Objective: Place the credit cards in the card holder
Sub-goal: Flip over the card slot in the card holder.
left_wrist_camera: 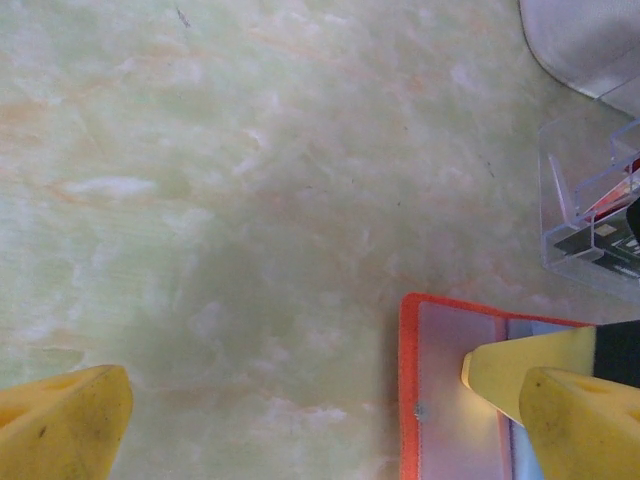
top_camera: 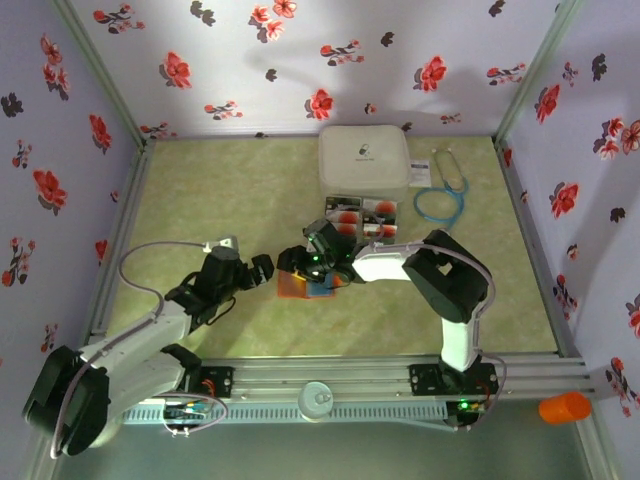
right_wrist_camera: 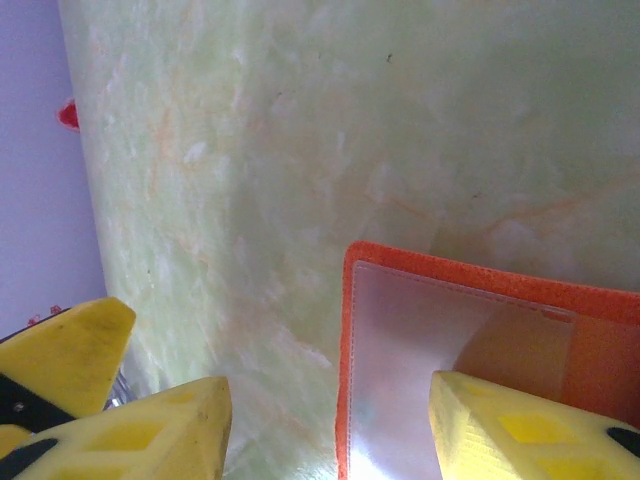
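**Inspection at the grasp point**

The right hand (right_wrist_camera: 330, 415) stands half open, one finger over the small flat orange folding card holder (right_wrist_camera: 400, 330), which lies open on the pale green marbled surface (right_wrist_camera: 300, 150). The left hand (left_wrist_camera: 320, 400) is fully open, beside the holder. The black-banded credit cards (top_camera: 360, 214) sit in a clear stand (left_wrist_camera: 560, 200) nearby.

Soft overhead light — sharp wrist views

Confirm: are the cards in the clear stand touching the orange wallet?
Apart. The left wrist view shows a strip of table between the stand holding the cards and the wallet.
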